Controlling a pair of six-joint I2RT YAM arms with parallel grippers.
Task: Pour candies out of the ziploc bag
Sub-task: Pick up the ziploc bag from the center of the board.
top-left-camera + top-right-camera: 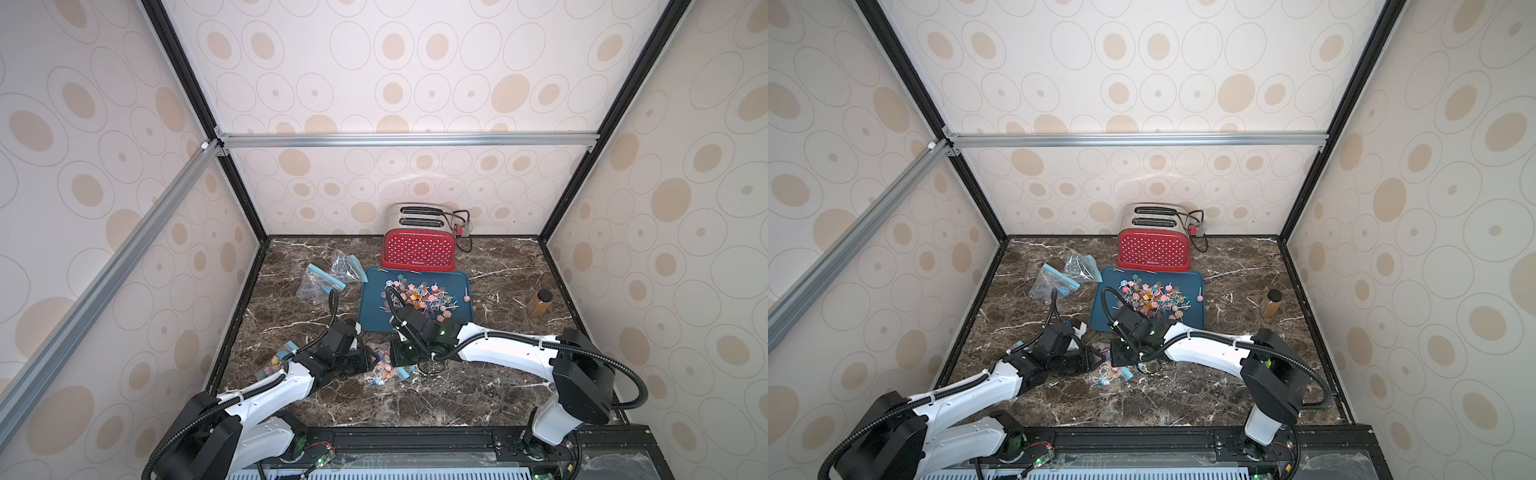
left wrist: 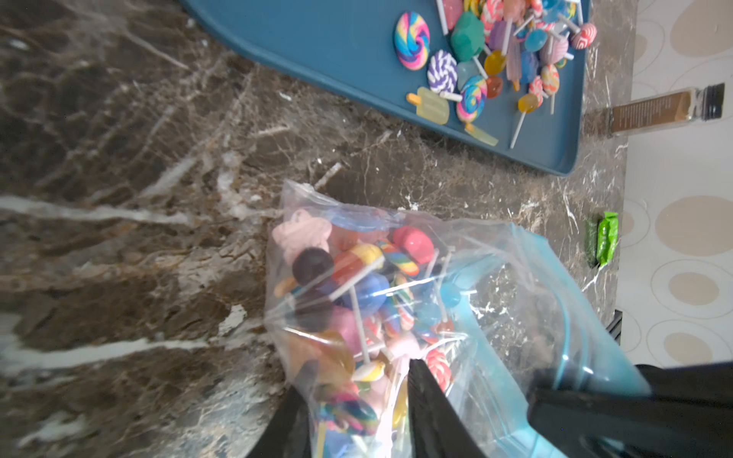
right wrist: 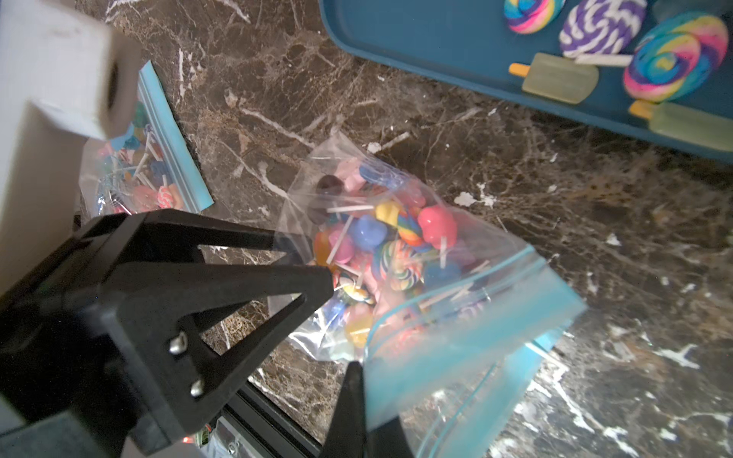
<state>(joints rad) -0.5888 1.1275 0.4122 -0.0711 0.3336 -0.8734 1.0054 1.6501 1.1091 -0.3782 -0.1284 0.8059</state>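
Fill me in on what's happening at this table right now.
Both arms are on a ziploc bag full of candies, lying on the marble table just short of the blue tray. The right gripper is shut on its blue zip edge; the left gripper straddles the other end, grip unclear. A heap of lollipops already lies on the tray, and two clear bags lie beside it.
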